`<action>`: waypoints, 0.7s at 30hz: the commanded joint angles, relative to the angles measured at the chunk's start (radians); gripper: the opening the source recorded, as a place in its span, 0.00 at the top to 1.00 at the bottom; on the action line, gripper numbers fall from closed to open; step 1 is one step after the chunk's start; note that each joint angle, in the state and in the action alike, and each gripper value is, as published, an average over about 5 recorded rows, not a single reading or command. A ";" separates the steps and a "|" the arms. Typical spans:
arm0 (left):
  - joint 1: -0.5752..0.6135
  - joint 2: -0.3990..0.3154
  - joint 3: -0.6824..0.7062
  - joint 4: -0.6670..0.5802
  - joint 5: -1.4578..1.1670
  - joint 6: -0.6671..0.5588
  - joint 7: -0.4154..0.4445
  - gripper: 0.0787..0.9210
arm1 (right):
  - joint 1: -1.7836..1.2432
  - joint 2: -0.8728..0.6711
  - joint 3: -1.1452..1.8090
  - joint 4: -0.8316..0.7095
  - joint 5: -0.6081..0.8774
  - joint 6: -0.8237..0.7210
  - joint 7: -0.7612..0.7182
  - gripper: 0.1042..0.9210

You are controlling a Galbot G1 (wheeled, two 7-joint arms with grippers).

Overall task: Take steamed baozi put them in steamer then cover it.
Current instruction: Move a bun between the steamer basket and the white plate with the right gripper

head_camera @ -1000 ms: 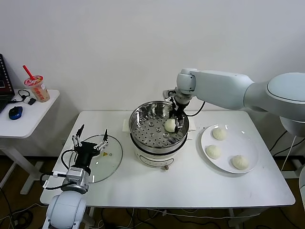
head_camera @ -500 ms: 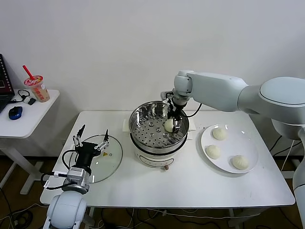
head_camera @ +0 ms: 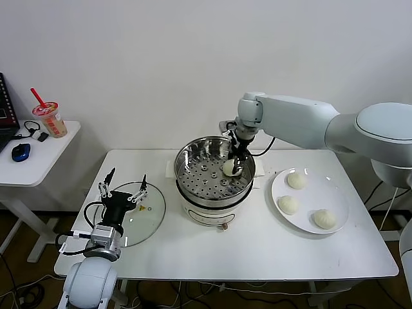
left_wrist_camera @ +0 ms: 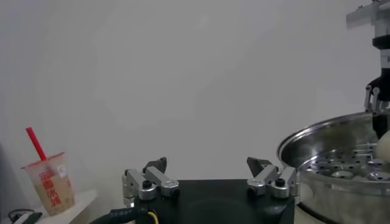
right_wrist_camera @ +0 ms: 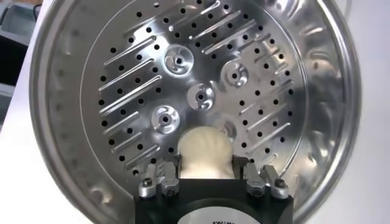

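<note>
Right gripper (right_wrist_camera: pixel 206 173) inside the steamer (head_camera: pixel 187 168), fingers pinching one steamed baozi (right_wrist_camera: pixel 205 152), apparently resting on the tray; only the head view shows three baozi on the plate (head_camera: pixel 341 206). Left gripper (head_camera: pixel 122 188) spread above the glass lid (head_camera: pixel 154 219).

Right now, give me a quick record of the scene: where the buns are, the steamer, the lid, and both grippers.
steamer: centre of table, uncovered
baozi in steamer: one, on the perforated tray, toward the right side
baozi on plate: three
plate: right of the steamer
glass lid: flat on the table, left of the steamer
right gripper: inside the steamer, fingers closed on the bun
left gripper: above the lid, fingers open, holding nothing
</note>
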 commanded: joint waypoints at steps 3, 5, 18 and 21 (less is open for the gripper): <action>-0.001 0.005 0.002 -0.001 0.002 0.003 -0.001 0.12 | 0.126 -0.068 -0.005 0.059 0.044 0.005 -0.009 0.43; -0.002 0.006 0.006 -0.001 0.003 0.004 -0.001 0.12 | 0.162 -0.097 -0.011 0.072 0.055 0.009 -0.014 0.43; -0.011 0.004 0.036 -0.001 0.021 0.015 -0.007 0.12 | 0.238 -0.378 -0.031 0.203 0.003 0.014 -0.020 0.43; -0.010 0.004 0.041 -0.003 0.026 0.017 -0.007 0.12 | 0.203 -0.458 -0.011 0.222 -0.055 0.015 -0.019 0.43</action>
